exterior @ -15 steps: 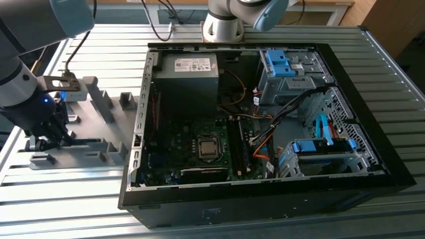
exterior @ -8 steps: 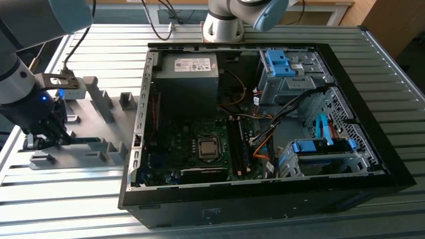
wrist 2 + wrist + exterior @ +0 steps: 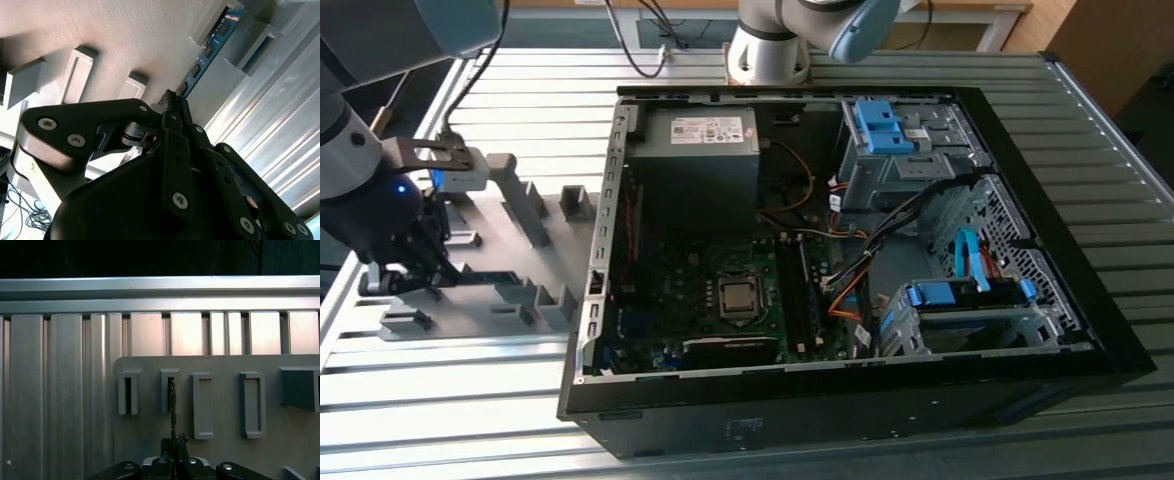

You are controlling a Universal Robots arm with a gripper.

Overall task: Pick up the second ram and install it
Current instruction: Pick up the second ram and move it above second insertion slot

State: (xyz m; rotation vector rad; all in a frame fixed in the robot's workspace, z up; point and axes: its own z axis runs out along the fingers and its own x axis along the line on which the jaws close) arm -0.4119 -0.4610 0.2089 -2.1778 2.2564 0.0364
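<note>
Claw [image 3: 172, 99] pinching one end of the memory stick [image 3: 210, 45], blue face and chips plain in the second wrist view, a thin edge-on line in the first wrist view, at the grey tray [image 3: 507, 265], to the exterior view's left of the computer [image 3: 854, 430]

**Robotics laboratory work cell.** A ribbed aluminium-profile table [image 3: 454, 420] carries an opened desktop computer case [image 3: 854, 420] with its motherboard [image 3: 707, 290] exposed. Beside the case lies a grey fixture tray [image 3: 494, 265] of upright blocks. A robot arm base [image 3: 767, 55] stands at the table's far edge, with cables [image 3: 640, 45] beside it.
</note>
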